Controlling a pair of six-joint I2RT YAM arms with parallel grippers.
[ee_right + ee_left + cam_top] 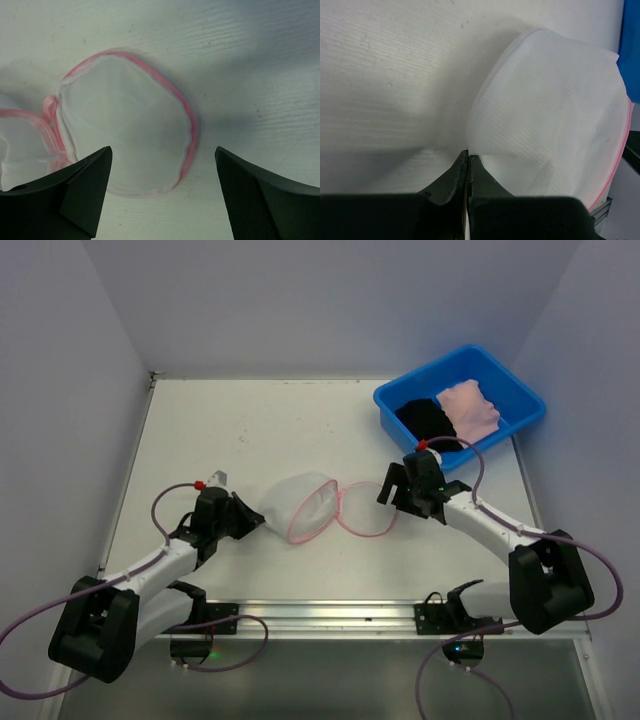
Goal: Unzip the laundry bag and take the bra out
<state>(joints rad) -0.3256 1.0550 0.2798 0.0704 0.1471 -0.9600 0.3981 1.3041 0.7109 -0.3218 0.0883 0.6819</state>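
The left arm [160, 560] lay low on the bench [250, 430], jaws pinching the bag [300, 505]; the right arm [490, 525] held its jaws wide over the unzipped, pink-trimmed lid [125, 125].

**Left arm** [150, 565] and **right arm** [490, 525]: white tubular links join bulky black joint housings, and each arm ends in a black base block [92, 630] on a silver mounting rail [330, 615]. A mauve cable [170, 495] loops along each arm, a small red cap [201, 483] marks each wrist, and a green indicator light [211, 652] glows beneath the left base. The left gripper [468, 156] and right gripper [162, 150] carry matte black, wedge-shaped fingers [75, 190], one finely textured.
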